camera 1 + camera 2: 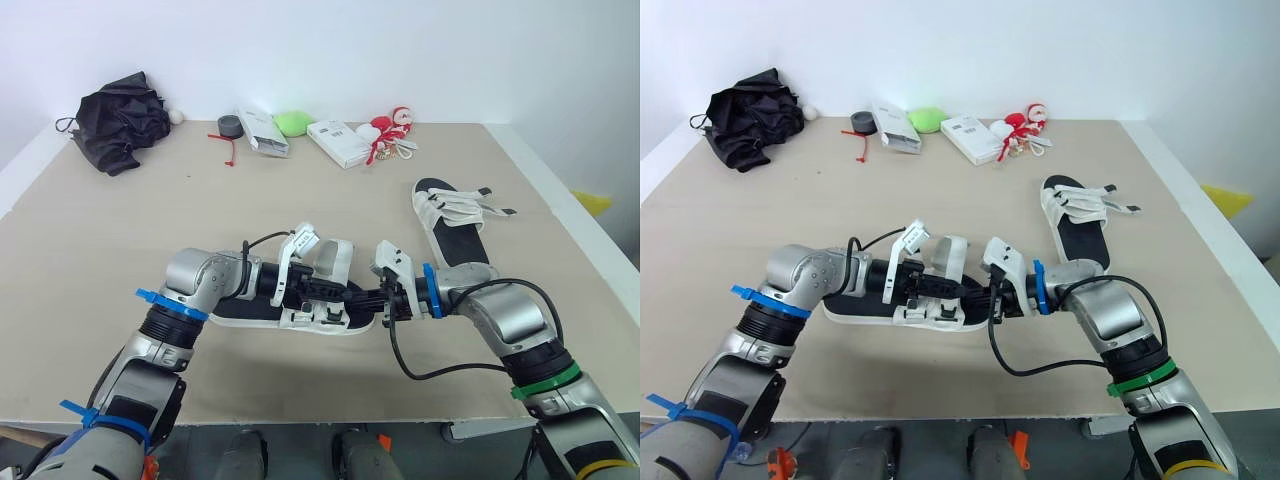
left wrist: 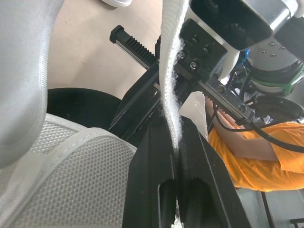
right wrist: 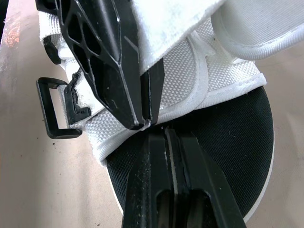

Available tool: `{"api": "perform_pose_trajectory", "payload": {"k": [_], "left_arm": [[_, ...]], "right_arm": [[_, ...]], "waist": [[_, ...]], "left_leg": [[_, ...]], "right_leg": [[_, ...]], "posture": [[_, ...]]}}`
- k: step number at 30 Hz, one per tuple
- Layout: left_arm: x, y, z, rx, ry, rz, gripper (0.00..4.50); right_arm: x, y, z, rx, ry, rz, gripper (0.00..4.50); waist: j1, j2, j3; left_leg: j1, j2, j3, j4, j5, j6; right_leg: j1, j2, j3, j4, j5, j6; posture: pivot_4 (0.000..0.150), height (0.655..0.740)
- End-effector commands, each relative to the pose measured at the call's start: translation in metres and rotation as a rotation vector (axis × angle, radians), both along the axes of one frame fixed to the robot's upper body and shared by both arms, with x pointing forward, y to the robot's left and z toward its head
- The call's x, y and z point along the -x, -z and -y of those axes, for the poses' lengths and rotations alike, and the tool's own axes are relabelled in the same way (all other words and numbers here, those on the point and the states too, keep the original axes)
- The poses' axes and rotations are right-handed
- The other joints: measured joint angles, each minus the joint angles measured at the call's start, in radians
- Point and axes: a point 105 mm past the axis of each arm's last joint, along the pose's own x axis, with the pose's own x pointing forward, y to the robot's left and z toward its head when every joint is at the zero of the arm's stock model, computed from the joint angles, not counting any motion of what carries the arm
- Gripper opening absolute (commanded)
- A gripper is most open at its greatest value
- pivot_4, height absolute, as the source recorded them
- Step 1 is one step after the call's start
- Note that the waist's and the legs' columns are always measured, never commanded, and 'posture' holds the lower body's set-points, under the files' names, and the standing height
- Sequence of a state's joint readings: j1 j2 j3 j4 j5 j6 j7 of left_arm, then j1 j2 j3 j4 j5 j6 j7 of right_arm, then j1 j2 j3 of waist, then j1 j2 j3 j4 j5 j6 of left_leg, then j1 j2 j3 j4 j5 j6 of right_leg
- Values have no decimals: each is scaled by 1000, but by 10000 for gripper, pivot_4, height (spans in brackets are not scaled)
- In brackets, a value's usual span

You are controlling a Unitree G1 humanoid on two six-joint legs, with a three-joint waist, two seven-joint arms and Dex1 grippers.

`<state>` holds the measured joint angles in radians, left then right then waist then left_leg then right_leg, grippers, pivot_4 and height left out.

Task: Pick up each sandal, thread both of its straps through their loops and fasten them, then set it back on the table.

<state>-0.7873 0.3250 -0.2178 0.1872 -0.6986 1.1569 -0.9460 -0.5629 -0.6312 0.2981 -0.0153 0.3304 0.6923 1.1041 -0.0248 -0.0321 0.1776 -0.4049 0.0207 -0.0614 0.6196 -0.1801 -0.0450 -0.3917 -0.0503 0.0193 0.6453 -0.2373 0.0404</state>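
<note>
The left hand [image 1: 345, 292], pinched shut on the white strap [image 2: 170, 95] of the near sandal [image 1: 330, 262], meets the closed right hand [image 1: 372, 300] tip to tip above it, the sandal's long axis running left to right along the table [image 1: 150, 220] front.

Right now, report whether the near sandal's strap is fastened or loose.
Loose. The left tool pinches the white strap, lifted off the near sandal, and the black loop is empty.

The head's two eyes look forward and down over the whole table [image 1: 120, 260], from far edge to near edge. Each wrist camera sits very close to the near-edge sandal [image 1: 335, 262]. Both show its white strap [image 2: 170, 95].
</note>
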Motion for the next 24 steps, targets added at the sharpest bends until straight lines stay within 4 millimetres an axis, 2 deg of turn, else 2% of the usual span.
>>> {"api": "perform_pose_trajectory", "payload": {"k": [1, 7, 11, 20, 24], "left_arm": [[9, -3, 4, 24, 41, -42, 438], [16, -16, 3, 95, 66, -113, 438], [16, -17, 3, 119, 45, -171, 438], [20, 6, -1, 31, 13, -143, 438], [5, 3, 0, 59, -58, -137, 438]], "right_arm": [[1, 33, 17, 105, 90, -90, 0], [2, 34, 15, 105, 86, -91, 0], [2, 34, 15, 104, 84, -92, 0], [5, 35, 17, 110, 84, -98, 0], [5, 35, 17, 112, 82, -98, 0]], "waist": [[0, 0, 0], [0, 0, 0], [0, 0, 0], [0, 0, 0], [0, 0, -1]], "left_leg": [[0, 0, 0, 0, 0, 0], [0, 0, 0, 0, 0, 0], [0, 0, 0, 0, 0, 0], [0, 0, 0, 0, 0, 0], [0, 0, 0, 0, 0, 0]], "right_leg": [[0, 0, 0, 0, 0, 0], [0, 0, 0, 0, 1, 2], [0, 0, 0, 0, 1, 3], [0, 0, 0, 0, 2, 4], [0, 0, 0, 0, 0, 0]], "posture": [[1500, 7380], [1500, 7380], [1500, 7380], [1500, 7380], [1500, 7380]]}}
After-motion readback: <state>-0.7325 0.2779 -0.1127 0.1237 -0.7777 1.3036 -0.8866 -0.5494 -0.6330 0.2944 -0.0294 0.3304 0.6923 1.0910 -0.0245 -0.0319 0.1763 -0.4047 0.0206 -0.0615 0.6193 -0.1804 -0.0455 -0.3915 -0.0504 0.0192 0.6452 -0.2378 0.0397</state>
